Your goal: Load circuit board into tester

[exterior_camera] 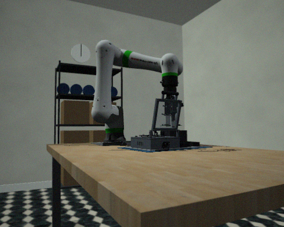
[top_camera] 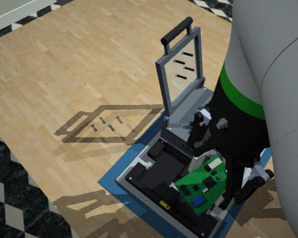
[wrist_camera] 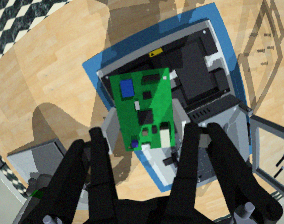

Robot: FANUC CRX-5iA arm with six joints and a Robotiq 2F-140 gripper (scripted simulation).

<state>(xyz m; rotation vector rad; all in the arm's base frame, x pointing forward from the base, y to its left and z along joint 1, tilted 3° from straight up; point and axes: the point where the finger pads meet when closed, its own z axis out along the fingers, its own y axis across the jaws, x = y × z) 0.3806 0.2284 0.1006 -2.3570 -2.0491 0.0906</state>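
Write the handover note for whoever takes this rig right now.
Gripper: fingers shut on the board's long edges.
Board: face up, lifted clear of the tray, skewed to the tray's edges in the wrist view.
Tester: lid stands open and upright, nothing held on its handle.
Done: board picked out of its pocket.
Left: carry it to the tester with the white connector toward the hook end, seat it flat on both pins, release, press the lid down by the handle until it latches, let go.
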